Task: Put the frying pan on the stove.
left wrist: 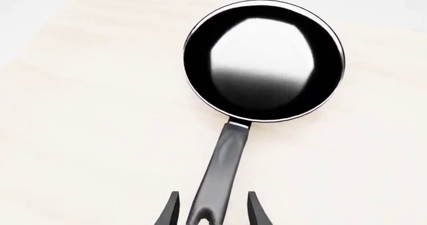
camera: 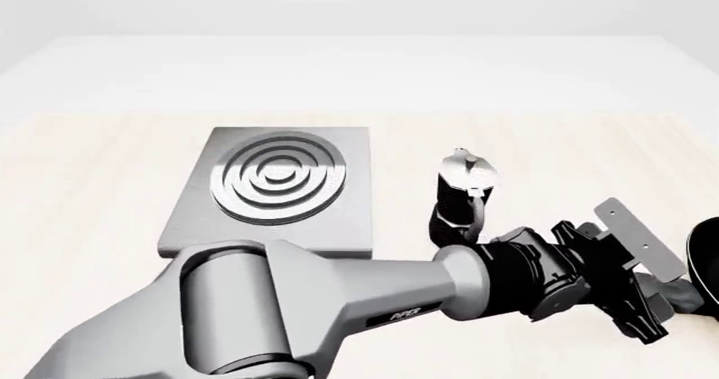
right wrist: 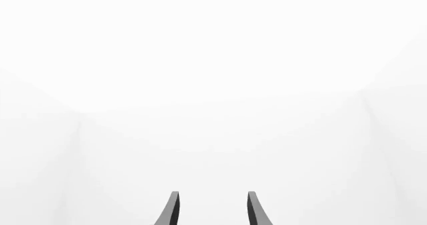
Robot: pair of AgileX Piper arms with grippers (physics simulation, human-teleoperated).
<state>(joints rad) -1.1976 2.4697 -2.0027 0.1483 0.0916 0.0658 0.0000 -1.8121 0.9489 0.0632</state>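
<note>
The frying pan (left wrist: 263, 60) lies flat on the pale wooden table, black with a shiny pale inside. Its dark grey handle (left wrist: 223, 170) runs back between the two fingers of my left gripper (left wrist: 213, 193). That gripper is open, with a gap on each side of the handle. In the front view the left arm reaches across to the far right, where my left gripper (camera: 657, 312) meets the pan (camera: 708, 265) at the picture's edge. The stove (camera: 275, 185) sits at the centre left, away from the pan. My right gripper (right wrist: 212, 195) is open and faces only blank white.
A black-and-silver moka pot (camera: 463, 194) stands upright just right of the stove, between it and the pan. The left arm's thick grey link (camera: 281, 303) crosses the front of the table. The right arm does not show in the front view.
</note>
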